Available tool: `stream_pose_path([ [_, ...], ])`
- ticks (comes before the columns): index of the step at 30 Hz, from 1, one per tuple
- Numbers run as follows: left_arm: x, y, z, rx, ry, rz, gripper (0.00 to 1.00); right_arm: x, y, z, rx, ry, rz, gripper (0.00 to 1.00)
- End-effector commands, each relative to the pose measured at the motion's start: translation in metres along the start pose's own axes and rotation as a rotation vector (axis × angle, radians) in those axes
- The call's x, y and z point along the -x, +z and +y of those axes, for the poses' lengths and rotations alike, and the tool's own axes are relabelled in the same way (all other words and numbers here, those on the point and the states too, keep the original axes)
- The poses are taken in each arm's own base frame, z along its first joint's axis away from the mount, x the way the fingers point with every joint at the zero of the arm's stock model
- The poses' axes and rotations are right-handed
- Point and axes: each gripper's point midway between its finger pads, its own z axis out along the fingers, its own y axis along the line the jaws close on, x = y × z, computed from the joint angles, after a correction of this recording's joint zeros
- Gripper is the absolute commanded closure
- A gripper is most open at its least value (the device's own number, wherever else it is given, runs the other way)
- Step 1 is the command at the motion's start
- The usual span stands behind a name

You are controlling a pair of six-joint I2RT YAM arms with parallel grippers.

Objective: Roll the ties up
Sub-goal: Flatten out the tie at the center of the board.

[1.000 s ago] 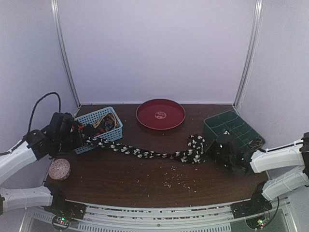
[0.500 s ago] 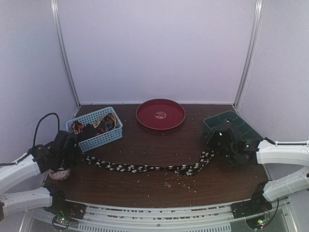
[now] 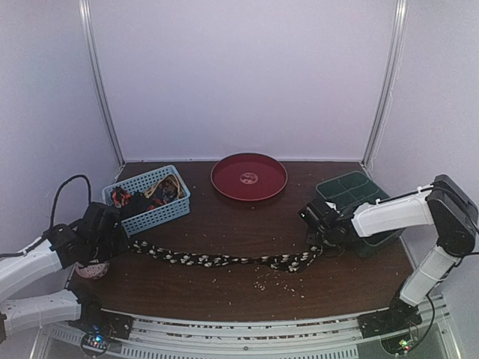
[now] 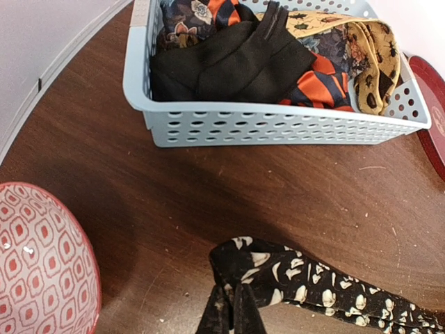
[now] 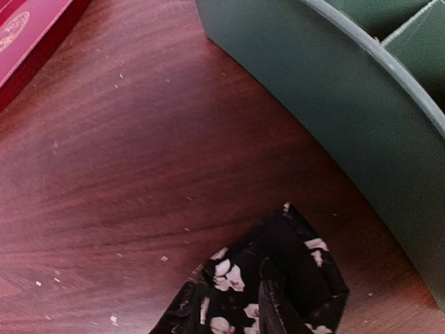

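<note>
Desk (image 3: 232,224), dark wood, seen from above.

Speckled tie (image 3: 217,259): black with pale flecks, laid out long across the near middle of the desk, running left to right, slightly twisted along its length. Both ends are at the pincers.

Left pincer (image 4: 231,312): fingers together, clamped on the tie's left end. The cloth bunches at the tips, low to the desk, just in front of the basket (image 3: 161,215).

Right pincer (image 5: 270,313): the tie's right end sits at the tips, folded into a small tent with one dark finger against it. Cannot tell whether the fingers are pressed on the cloth or standing apart. In the top view this end lifts a little off the desk.

Other ties (image 4: 236,59): heaped in the pale blue basket at back left. One black, one orange and navy, one tan with small bugs.

Plate (image 3: 249,197): red, round, back centre.
Tray (image 3: 352,179): green, with compartments, back right, just beside the right pincer.
Bowl (image 4: 38,264): pink-patterned, near left, close to the left pincer.
Crumbs (image 3: 273,283): pale, scattered on the desk in front of the tie.
</note>
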Motion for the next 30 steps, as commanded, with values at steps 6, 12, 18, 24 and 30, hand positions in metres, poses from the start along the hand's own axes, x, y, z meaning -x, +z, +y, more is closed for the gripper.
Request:
stream_pose_path([
  [6,0.009,0.002,0.004,0.028,-0.039,-0.045,1.00,-0.022,0.003,-0.055,-0.102,0.063,-0.042,0.93],
  [12,0.016,-0.003,-0.005,0.006,-0.018,-0.047,1.00,-0.010,-0.003,-0.080,-0.150,0.159,-0.180,1.00],
  [18,0.025,-0.013,-0.002,0.026,-0.013,-0.075,1.00,0.007,-0.020,-0.103,-0.172,0.264,-0.316,1.00],
  [24,0.017,-0.010,-0.003,-0.001,-0.011,-0.046,1.00,0.015,-0.031,-0.114,-0.181,0.289,-0.378,1.00],
  [30,-0.008,-0.002,-0.001,-0.023,-0.079,0.045,1.00,0.014,-0.039,-0.127,-0.161,0.335,-0.419,1.00],
])
